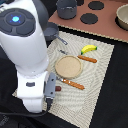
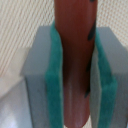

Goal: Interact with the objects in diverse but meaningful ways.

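A brown-red sausage fills the wrist view, clamped between the two green pads of my gripper. In the exterior view the gripper hangs low over the striped mat's edge on the exterior view's left, with the sausage's tip poking out beside it. A yellow banana lies at the far side of the mat. The small grey long-handled pan sits behind the arm. Tomato and yellow block are out of view.
A tan round plate lies mid-mat, with one wooden-handled utensil beyond it and another in front. A dark pot, toy stove burners and a bowl stand at the back. My arm's white body blocks the exterior view's left.
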